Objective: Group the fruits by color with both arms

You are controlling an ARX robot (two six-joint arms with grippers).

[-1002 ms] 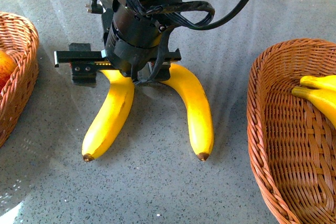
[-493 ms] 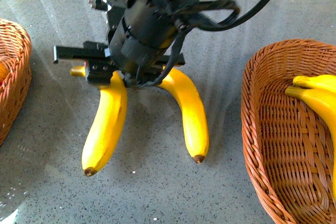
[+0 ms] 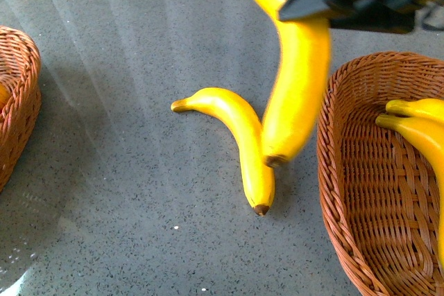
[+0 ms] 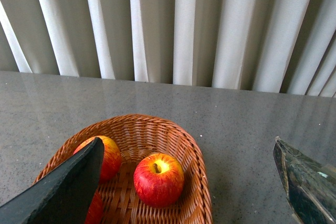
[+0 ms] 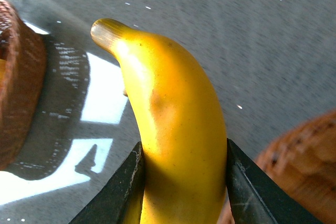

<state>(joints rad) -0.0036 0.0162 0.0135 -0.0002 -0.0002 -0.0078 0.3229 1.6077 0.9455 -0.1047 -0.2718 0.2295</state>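
Black angular right gripper (image 3: 316,1) clamps a glossy yellow banana (image 3: 298,81) hanging brown tip down beside the woven wicker basket (image 3: 333,150) of bananas (image 3: 416,126); another curved banana (image 3: 243,129) lies on the speckled grey table (image 3: 104,171). Left gripper (image 4: 187,140) gapes empty above an oval wicker basket (image 4: 202,182) holding round red, yellow-streaked apples (image 4: 158,179). Close up, the right jaws pinch both smooth flanks of the lifted fruit.

Home-like room: grey speckled stone counter (image 3: 125,171), pale pleated curtains (image 4: 184,24) behind.
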